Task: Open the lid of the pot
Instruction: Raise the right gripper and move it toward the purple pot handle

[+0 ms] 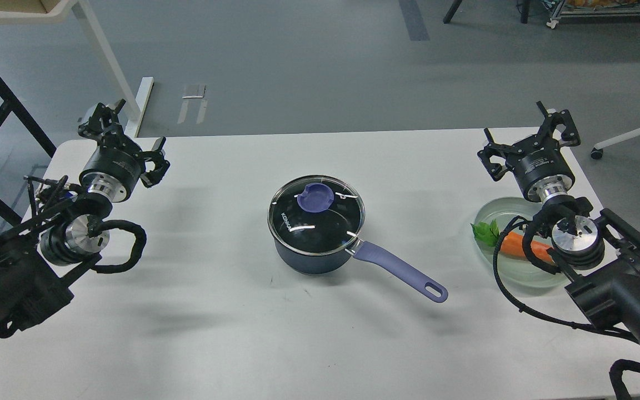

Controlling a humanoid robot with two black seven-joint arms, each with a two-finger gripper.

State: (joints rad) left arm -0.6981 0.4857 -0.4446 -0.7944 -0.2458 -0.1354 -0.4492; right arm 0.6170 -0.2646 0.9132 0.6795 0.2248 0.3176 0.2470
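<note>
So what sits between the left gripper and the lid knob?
Nothing: in the head view only bare white table separates the left gripper from the knob on the lid.

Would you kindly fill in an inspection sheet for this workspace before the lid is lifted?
Surface: white table, no spills seen.
Job's things: pot at centre, handle toward the right arm; lid seated on it, knob up.
Clutter: glass dish with carrot at right, partly behind the right arm.
Grippers: left gripper and right gripper both open, apart from the pot.
Cables: black cable loops on both arms.
Surroundings: grey floor, desk legs, chair base.
</note>
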